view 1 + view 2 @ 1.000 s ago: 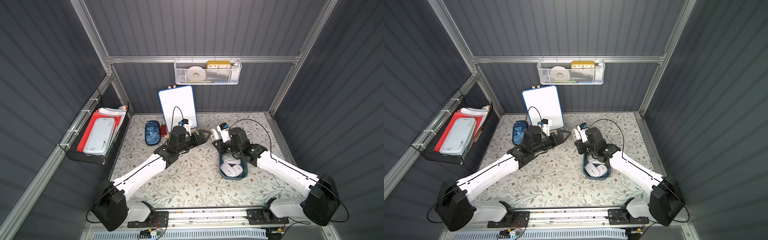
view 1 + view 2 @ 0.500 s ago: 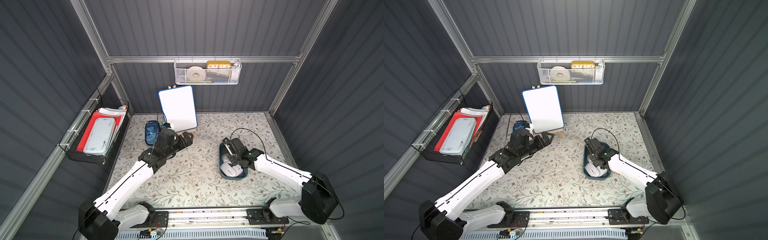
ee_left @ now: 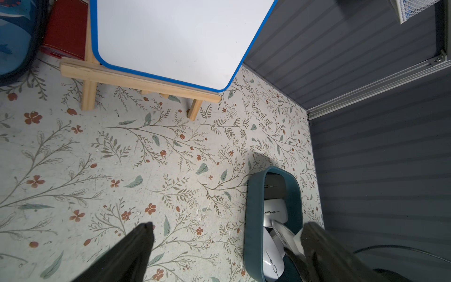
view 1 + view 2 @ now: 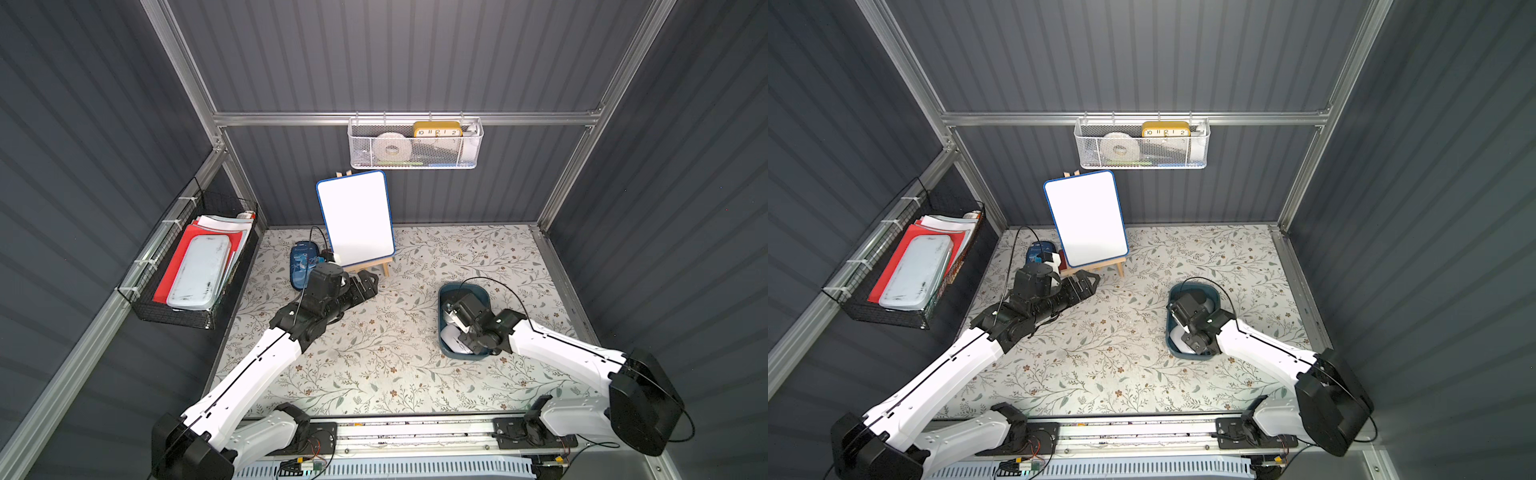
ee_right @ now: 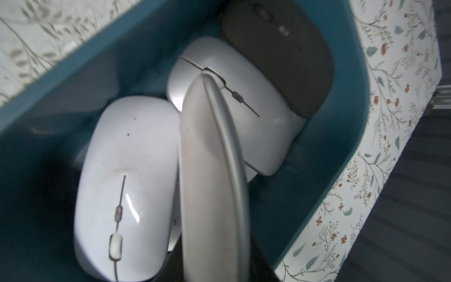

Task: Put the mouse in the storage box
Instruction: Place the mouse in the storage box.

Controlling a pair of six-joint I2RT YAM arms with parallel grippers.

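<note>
One slim glossy mouse (image 5: 210, 171) hangs pinched in right hand (image 4: 453, 318) (left hand (image 4: 368, 284) agape) inside teal storage box (image 5: 346, 117).

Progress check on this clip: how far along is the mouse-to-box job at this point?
Done: the mouse is lifted and brought to the storage box, where two white mice and a black mouse lie. In hand: the right gripper is shut on it, edge-up, over those mice. Still to do: release and withdraw. The left gripper is open, empty, near the easel.
</note>
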